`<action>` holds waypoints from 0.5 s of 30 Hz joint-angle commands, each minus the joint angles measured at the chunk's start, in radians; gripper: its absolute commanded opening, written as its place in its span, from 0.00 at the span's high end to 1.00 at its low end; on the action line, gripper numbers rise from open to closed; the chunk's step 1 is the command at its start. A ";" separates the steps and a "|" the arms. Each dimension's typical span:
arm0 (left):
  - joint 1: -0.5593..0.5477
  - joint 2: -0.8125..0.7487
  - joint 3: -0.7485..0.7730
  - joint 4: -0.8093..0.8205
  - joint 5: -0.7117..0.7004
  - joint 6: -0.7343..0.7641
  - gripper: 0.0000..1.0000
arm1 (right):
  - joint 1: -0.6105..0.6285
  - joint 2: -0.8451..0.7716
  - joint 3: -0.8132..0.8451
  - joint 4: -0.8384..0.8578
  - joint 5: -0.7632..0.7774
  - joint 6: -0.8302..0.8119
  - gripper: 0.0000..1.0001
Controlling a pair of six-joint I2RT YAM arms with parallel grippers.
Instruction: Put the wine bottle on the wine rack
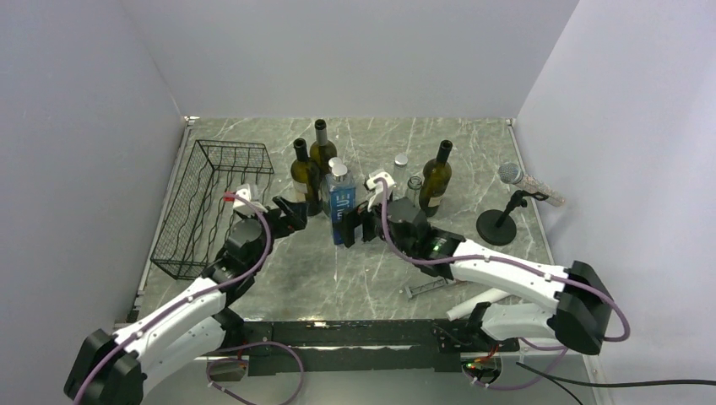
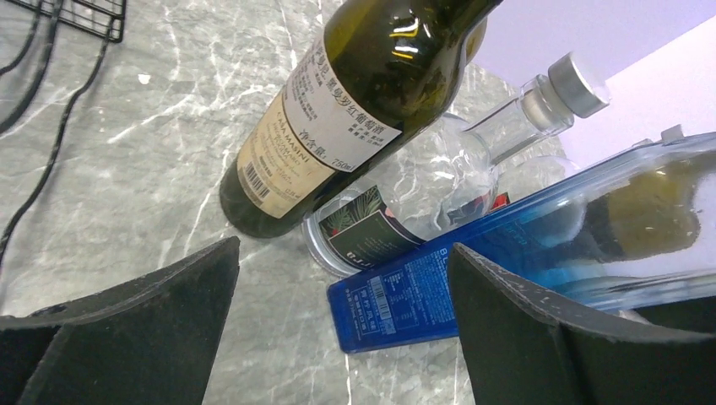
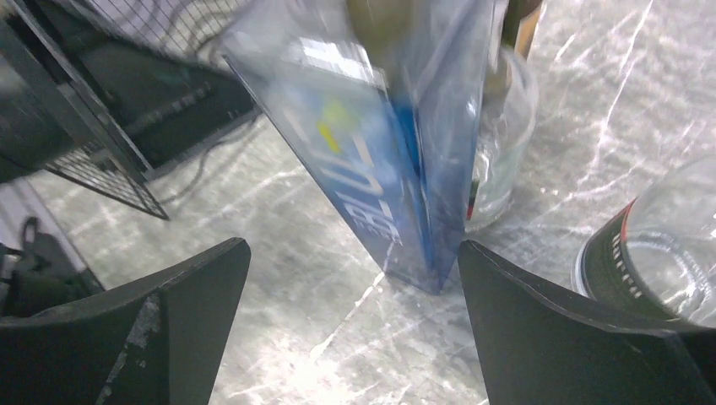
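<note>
Top external: three dark wine bottles, one wine rack.

This looks like a robotics test booth. Plain pale panels box in a marble-patterned worktop on three sides. Two white robot arms are bolted along its near edge, and loose cables trail off it. Wine bottles, a wire rack and a microphone stand on it.

I'm hovering the left gripper and the right gripper side by side near mid-frame, both gaping wide and empty.
</note>
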 commanded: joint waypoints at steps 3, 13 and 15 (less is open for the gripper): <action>-0.005 -0.145 0.099 -0.244 -0.074 -0.037 0.01 | -0.007 -0.048 0.330 -0.410 0.018 0.052 0.00; -0.004 -0.226 0.232 -0.483 -0.135 -0.043 0.01 | -0.013 0.067 0.580 -0.604 -0.058 0.073 0.00; -0.004 -0.226 0.255 -0.517 -0.144 -0.043 0.01 | -0.012 0.109 0.639 -0.653 -0.041 0.075 0.00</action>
